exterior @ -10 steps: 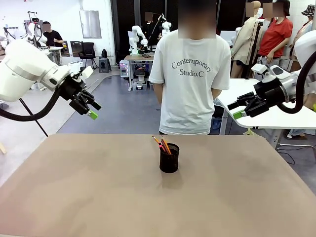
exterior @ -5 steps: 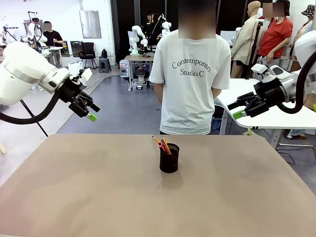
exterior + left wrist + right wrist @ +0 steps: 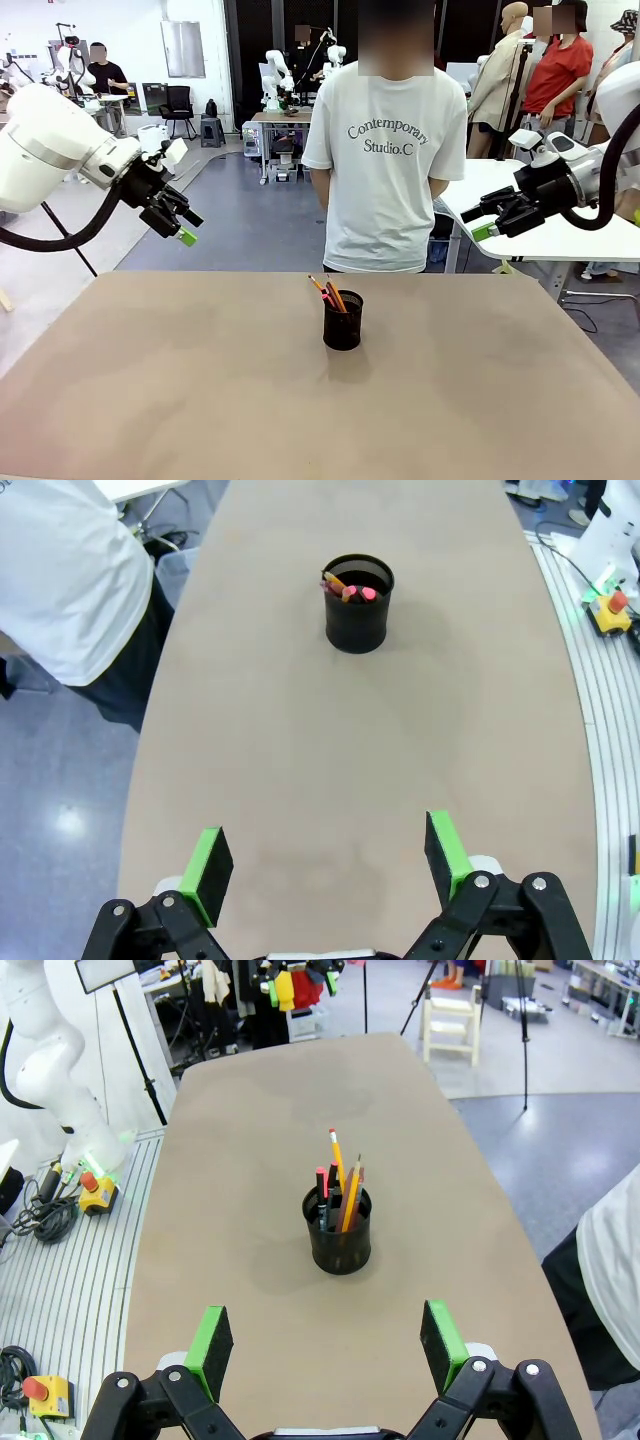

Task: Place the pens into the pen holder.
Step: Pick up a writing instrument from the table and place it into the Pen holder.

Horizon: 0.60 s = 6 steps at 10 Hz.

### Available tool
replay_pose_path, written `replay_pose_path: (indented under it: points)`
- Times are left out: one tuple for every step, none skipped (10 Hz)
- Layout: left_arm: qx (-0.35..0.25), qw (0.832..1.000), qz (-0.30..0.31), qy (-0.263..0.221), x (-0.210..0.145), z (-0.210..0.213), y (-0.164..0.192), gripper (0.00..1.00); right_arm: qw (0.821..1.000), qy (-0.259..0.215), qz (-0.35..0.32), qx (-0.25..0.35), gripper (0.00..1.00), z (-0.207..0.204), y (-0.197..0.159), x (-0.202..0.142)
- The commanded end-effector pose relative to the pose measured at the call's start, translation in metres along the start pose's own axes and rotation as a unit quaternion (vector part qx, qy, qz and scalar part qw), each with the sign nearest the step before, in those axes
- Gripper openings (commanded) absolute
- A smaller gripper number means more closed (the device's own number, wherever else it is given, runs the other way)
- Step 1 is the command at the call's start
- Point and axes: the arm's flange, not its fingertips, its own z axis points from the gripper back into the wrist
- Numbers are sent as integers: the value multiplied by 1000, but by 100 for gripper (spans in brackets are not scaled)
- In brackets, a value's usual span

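The pen holder, a small black mesh cup, stands near the middle of the table toward the far edge, also seen as pen holder and pen holder. The pens stand inside it, tips leaning left; the right wrist view shows a yellow-orange one, a brownish one and a black one with red ends as pens. My left gripper hangs open high above the table's left far corner. Off the right side, my right gripper is raised and open. Both are empty.
A person in a white T-shirt stands at the far edge behind the cup, hands behind the back. The tan table is bare around the cup. Another white table sits at the right behind my right arm.
My left gripper has held still over the last second. The right arm, the cup and the pens have not moved.
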Motion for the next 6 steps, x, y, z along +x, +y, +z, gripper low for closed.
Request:
replay_pose_path:
  points:
    - [-2,1000,-1,-2,2,2,3,100,1000,-2,1,0,100,1,1,1]
    - [-2,1000,-1,-2,2,2,3,100,1000,-2,1,0,100,1,1,1]
    - [-2,1000,-1,-2,2,2,3,100,1000,-2,1,0,100,1,1,1]
    - [-2,1000,-1,-2,2,2,3,100,1000,-2,1,0,100,1,1,1]
    - [-2,1000,-1,-2,2,2,3,100,1000,-2,1,0,100,1,1,1]
    - [-2,1000,-1,-2,2,2,3,100,1000,-2,1,0,100,1,1,1]
